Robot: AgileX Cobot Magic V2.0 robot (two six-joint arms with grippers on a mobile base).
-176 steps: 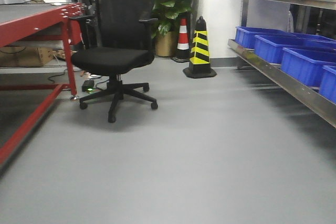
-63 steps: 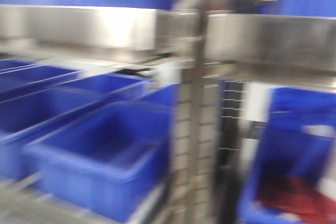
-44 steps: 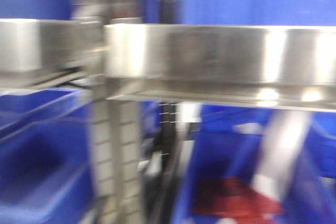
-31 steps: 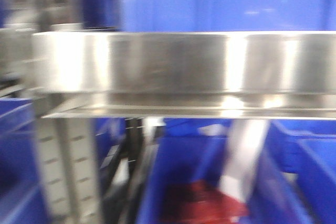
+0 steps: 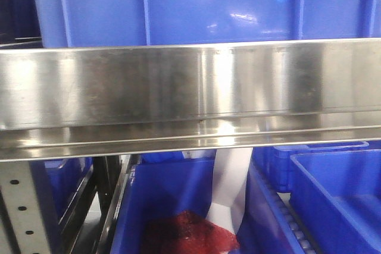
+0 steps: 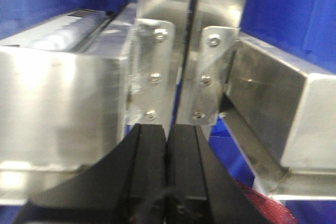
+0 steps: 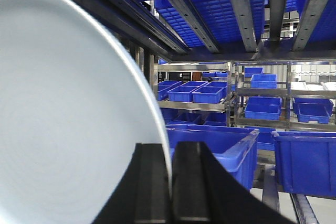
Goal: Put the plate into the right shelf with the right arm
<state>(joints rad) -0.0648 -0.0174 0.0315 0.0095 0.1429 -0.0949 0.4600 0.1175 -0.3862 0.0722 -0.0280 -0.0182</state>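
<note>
My right gripper (image 7: 171, 153) is shut on the rim of a large pale plate (image 7: 68, 124), which fills the left half of the right wrist view and stands on edge. It is held under a steel shelf level, beside blue bins (image 7: 220, 145). My left gripper (image 6: 167, 136) is shut and empty, close in front of a steel shelf upright (image 6: 181, 51). The front view faces a steel shelf beam (image 5: 190, 90) very close; neither gripper nor the plate shows there.
A blue bin (image 5: 202, 4) sits on the beam. Below it is a blue bin (image 5: 172, 206) holding something red (image 5: 190, 233), and another blue bin (image 5: 339, 200) to the right. More shelves with blue bins (image 7: 273, 103) stand far behind.
The front view has swung from the open floor with the chair and cones round to the shelf, panning right along it; it is now sharp and close to the beam.
</note>
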